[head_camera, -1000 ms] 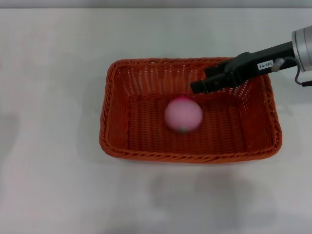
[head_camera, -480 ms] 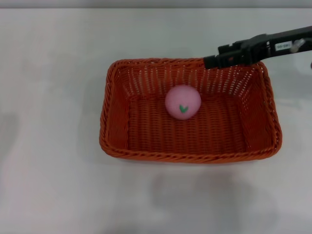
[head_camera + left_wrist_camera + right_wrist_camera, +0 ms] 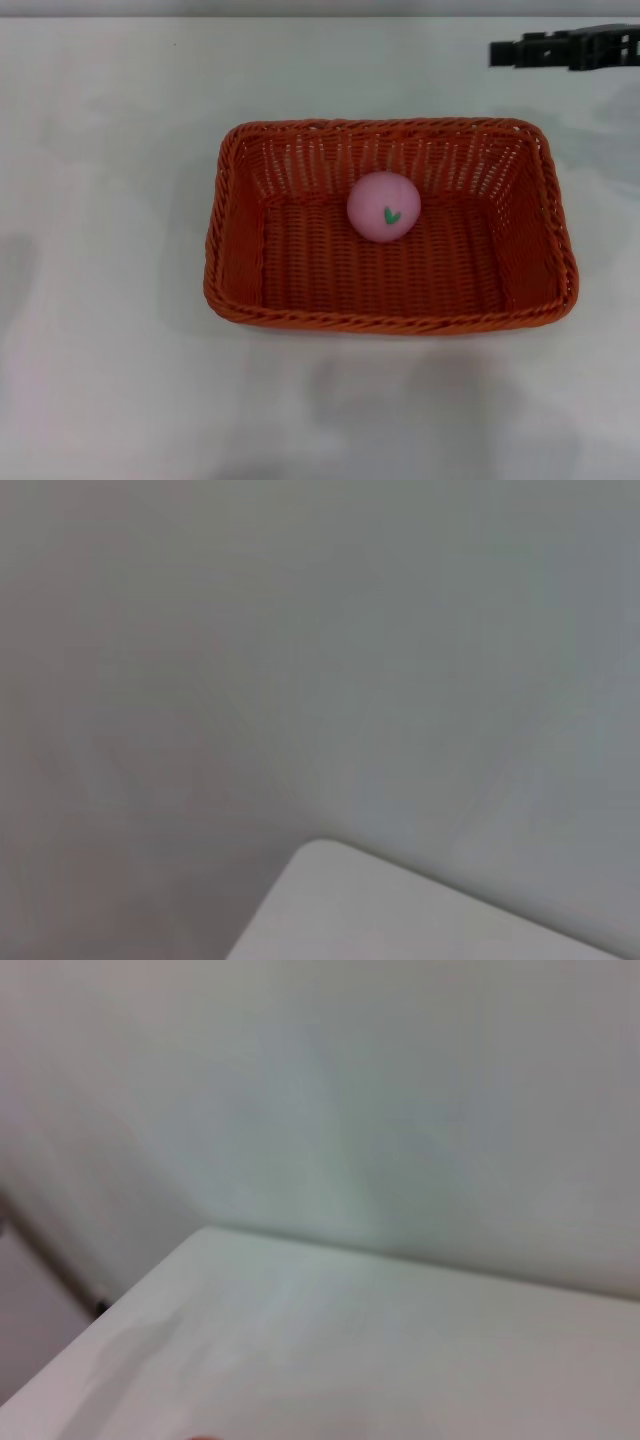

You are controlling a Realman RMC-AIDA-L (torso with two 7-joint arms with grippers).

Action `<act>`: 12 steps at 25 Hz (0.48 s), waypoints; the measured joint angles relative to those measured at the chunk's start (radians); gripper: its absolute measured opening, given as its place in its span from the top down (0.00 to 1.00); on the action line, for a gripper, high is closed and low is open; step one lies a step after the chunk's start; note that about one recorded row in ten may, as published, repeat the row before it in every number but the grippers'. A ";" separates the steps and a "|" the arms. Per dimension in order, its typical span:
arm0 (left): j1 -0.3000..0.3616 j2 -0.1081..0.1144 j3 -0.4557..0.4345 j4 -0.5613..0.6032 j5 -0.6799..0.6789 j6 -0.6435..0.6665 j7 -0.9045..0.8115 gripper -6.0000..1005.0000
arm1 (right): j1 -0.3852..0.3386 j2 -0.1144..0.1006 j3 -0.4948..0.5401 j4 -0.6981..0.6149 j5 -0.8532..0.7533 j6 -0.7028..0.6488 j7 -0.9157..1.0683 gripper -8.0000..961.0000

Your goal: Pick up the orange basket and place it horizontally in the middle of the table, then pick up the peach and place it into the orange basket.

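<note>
R gripper (image 3: 497, 52), black, hangs above the far right of the broad white table (image 3: 100, 200), clear of the large orange woven basket (image 3: 240, 250); its fingers are open. Small pink peach w/ green leaf mark (image 3: 383, 207) sits inside basket, near the far wall.

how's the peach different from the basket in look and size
The peach is a small, smooth pink ball with a green leaf mark; the basket is orange, woven, rectangular and far larger. The peach lies inside, toward the far wall; the basket sits open-topped on the table, holding it. Neither is touched by the right gripper, which is off beyond the far right corner.
</note>
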 joint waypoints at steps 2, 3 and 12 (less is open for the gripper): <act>0.006 -0.003 0.002 -0.002 0.007 -0.016 0.000 0.36 | -0.005 -0.008 0.029 0.028 0.001 -0.036 -0.014 0.09; 0.008 -0.004 0.003 -0.001 0.009 -0.024 0.000 0.36 | -0.008 -0.012 0.036 0.040 0.003 -0.061 -0.019 0.11; 0.049 -0.025 0.009 0.060 0.015 -0.186 0.000 0.36 | -0.063 0.012 0.046 0.065 0.030 -0.379 -0.126 0.28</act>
